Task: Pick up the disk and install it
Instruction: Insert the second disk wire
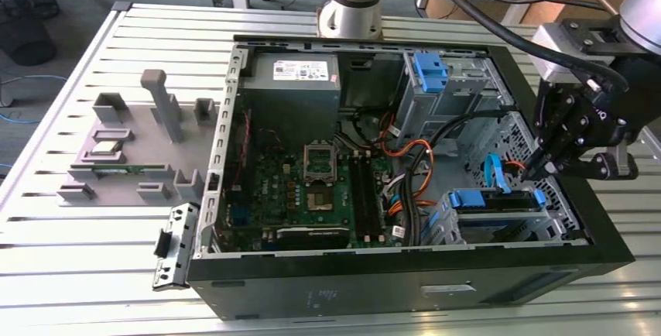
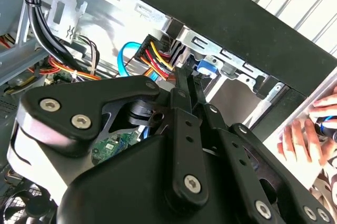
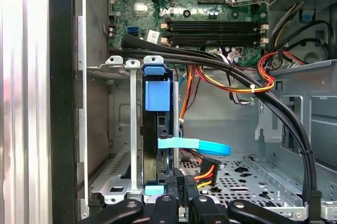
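Lying open on the slatted table [image 1: 62,220], the computer case [image 1: 413,289] shows the grey fixture block [image 1: 135,146] off its left side, motherboard [image 1: 320,181] mid-case. Disk [image 3: 158,129] sits edge-on in the drive cage [image 1: 501,216] at the case's front right corner. Gripper [image 1: 539,172] hangs right above it, fingers [image 3: 179,192] pressed nearly together, grasping nothing discernible. A hand [image 2: 305,139] rests outside the case wall.

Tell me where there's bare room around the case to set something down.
Bare slats of the table lie in front of the grey fixtures, and more before the case. Crowded: inside, cables crowd the drive cage, where the gripper hangs.
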